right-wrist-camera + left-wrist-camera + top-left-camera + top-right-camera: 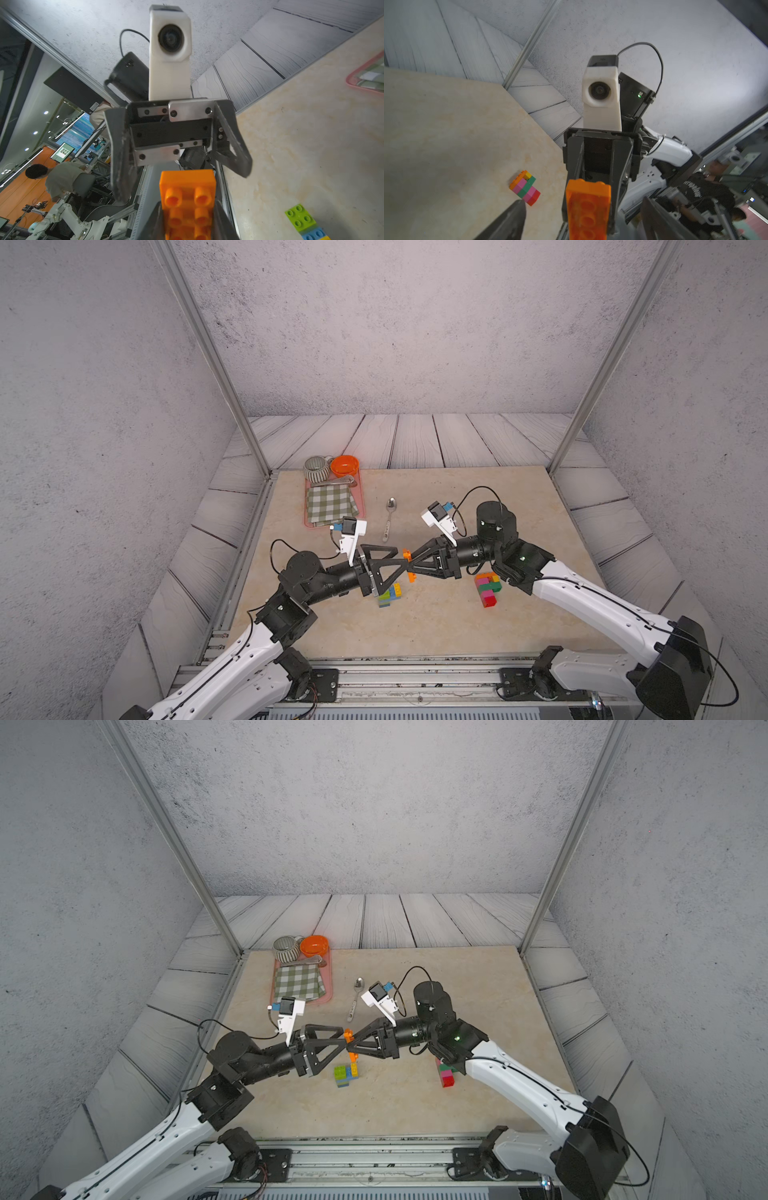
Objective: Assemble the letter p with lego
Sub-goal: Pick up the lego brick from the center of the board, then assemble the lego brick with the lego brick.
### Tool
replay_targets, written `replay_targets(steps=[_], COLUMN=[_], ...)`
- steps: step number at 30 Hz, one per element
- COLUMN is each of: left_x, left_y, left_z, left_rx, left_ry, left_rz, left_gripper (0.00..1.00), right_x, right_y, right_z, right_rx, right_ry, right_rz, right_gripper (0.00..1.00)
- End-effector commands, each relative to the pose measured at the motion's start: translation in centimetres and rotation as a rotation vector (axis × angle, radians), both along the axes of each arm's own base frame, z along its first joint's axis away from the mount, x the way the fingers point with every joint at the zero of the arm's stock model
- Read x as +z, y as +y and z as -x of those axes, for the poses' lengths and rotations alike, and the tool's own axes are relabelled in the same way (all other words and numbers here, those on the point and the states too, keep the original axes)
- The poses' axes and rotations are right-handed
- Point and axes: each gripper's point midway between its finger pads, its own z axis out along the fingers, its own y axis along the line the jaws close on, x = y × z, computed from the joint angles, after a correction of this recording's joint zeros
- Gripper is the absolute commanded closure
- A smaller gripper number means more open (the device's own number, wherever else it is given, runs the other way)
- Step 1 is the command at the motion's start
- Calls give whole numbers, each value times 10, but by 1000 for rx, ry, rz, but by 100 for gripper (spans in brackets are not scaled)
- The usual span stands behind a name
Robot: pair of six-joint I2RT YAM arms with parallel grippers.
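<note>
An oblong orange lego brick (407, 554) (348, 1034) hangs above the middle of the table, where my two grippers meet tip to tip. My right gripper (187, 204) (410, 564) is shut on it, a finger pressed against each long side of the orange brick (188, 199). My left gripper (582, 201) (401, 566) is open; its fingers stand wide on either side of the orange brick (588, 207) without touching it. Under them on the table lies a lime, blue and yellow lego cluster (390, 593) (345, 1075) (301, 220). A pink, green, red and orange cluster (488, 587) (525, 188) lies by the right arm.
A metal spoon (389, 516) lies behind the grippers. At the back left, a pink tray (305, 510) holds a green checked cloth (331, 506), an orange bowl (345, 465) and a ribbed cup (318, 468). Metal frame posts stand at the table's back corners.
</note>
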Motion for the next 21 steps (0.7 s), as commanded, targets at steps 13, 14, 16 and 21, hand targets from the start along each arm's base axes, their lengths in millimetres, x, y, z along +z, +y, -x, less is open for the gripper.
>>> replay_targets(steps=[13, 14, 16, 21], left_x=[-176, -183, -199, -216], left_y=[91, 93, 101, 110], left_z=[-42, -42, -41, -44], left_rx=[362, 359, 369, 413], left_ry=[590, 615, 664, 715], left_rz=[-390, -378, -355, -350], left_gripper=[2, 2, 2, 2], right_x=[-115, -118, -127, -147], right_y=[3, 4, 3, 5], right_z=[-51, -50, -39, -24], right_rx=[-99, -71, 87, 361], right_ry=[-481, -515, -580, -657], right_rz=[723, 752, 819, 941], right_gripper=[100, 100, 100, 100])
